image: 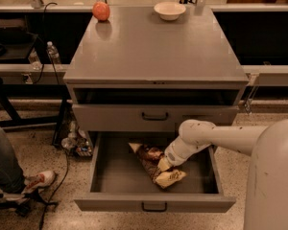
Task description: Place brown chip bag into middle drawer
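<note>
The brown chip bag (150,156) lies inside the pulled-out middle drawer (153,203), slanting from the back centre toward the front right. Its cream-yellow end (171,177) points to the front. The drawer has a low front panel with a small black bar handle (154,207). My gripper (164,165) reaches down into the drawer from the right on a white arm (216,137). Its tip rests at the bag's right side, about mid-length. The part of the bag under the gripper is hidden.
A closed drawer (154,116) with a taller panel sits above the open one. On the cabinet top stand an orange round fruit (101,10) and a white bowl (169,10). A person's leg and shoe (37,179) and cables lie at the left. A bottle (53,54) stands behind.
</note>
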Available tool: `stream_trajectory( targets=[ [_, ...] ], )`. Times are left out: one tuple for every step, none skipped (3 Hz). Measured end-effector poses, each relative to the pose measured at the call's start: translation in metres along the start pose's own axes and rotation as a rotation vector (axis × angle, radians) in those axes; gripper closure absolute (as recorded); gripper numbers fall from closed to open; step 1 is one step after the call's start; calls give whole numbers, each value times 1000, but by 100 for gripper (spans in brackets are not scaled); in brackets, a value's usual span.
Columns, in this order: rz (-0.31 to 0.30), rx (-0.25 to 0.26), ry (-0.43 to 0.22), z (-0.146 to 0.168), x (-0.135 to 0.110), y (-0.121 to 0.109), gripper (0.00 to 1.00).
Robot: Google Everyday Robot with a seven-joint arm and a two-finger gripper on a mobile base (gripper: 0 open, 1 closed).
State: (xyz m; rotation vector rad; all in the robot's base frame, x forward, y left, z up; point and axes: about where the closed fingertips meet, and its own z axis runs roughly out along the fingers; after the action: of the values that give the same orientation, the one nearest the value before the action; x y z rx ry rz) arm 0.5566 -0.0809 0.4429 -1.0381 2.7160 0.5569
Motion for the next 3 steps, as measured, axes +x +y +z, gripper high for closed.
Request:
stream_trajectory(
  targets=[
    [9,3,-13,-7,4,-4,13],
    [30,23,-33,-21,10,-12,0],
    [82,62,-67,-45,22,-36,0]
  ],
)
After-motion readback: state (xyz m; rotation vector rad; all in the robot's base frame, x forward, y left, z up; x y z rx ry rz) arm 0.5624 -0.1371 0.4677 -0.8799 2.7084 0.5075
